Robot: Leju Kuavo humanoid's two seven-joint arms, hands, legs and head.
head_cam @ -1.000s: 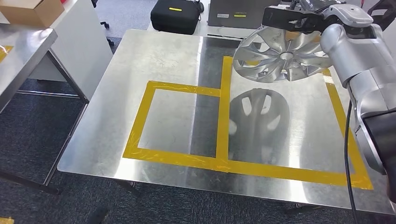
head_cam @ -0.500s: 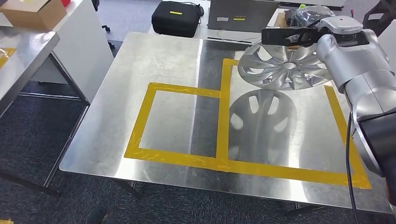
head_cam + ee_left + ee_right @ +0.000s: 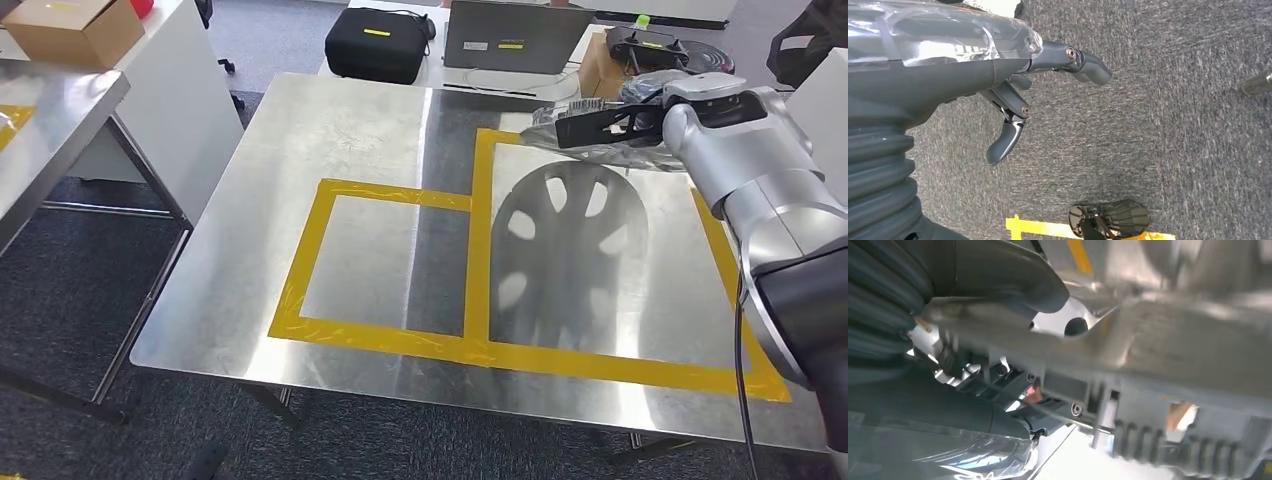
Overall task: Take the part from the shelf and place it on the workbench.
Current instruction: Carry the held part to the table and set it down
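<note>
Head view: one steel workbench (image 3: 350, 130), its top marked with yellow tape (image 3: 480, 240) forming two adjoining rectangles, a small one and a larger one. The right arm (image 3: 750, 170), silver, reaches in over the far corner of the larger rectangle. The right hand (image 3: 610, 122), dark, grips the rim of the part, a silver wheel cover (image 3: 590, 148), which sits nearly edge-on and low above the bench at the larger rectangle's far edge; whether it touches the surface cannot be told. A spoked shadow (image 3: 565, 250) lies inside the larger rectangle, just near of the cover. Beyond the workbench's far edge: a black case (image 3: 375, 42), a grey laptop (image 3: 510, 35), a cardboard box (image 3: 598, 62). To the bench's left, a second table with a brown carton (image 3: 65, 25). Right wrist view: the cover's underside (image 3: 1168, 350), blurred, close against the hand's fingers (image 3: 998, 385), which clamp it. Left wrist view: the left hand (image 3: 1018, 95) hangs over grey carpet (image 3: 1173, 125), holding nothing, fingers apart and loosely bent.
</note>
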